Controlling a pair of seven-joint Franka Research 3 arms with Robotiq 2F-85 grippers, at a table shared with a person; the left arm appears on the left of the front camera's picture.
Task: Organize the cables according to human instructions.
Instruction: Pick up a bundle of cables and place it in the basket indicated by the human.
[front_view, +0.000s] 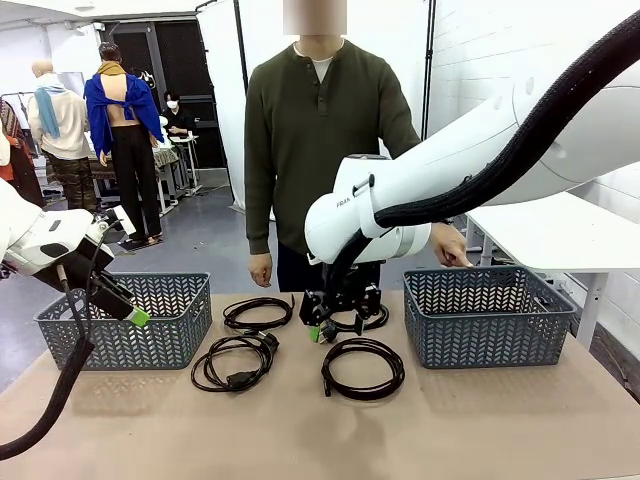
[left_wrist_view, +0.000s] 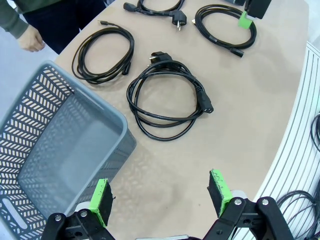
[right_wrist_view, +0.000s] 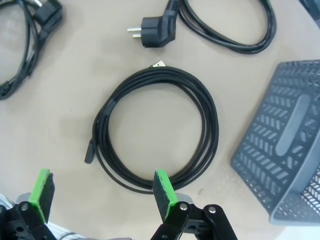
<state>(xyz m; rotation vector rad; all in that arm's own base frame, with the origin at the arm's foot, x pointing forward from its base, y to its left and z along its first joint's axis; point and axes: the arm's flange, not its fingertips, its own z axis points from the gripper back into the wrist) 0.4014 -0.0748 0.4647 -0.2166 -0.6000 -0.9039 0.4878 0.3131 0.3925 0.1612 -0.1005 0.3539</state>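
1. The left end effector (left_wrist_view: 160, 196) hung tilted above the left side of the surface (front_view: 300, 430), jaws spread wide.
2. The right end effector (right_wrist_view: 102, 189) pointed down, low over that surface's middle, jaws likewise parted.

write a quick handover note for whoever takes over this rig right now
Left gripper: open, holding nothing, above the table beside the left basket.
Right gripper: open, holding nothing, poised over the near-right cable.
All four cables lie coiled on the table between the baskets: also the far-right cable, near-left cable and far-left cable.
The person's hand is at the right basket, by its far rim, possibly indicating it.
Done: nothing sorted yet. Left: all four cables, probably the near-right one first.
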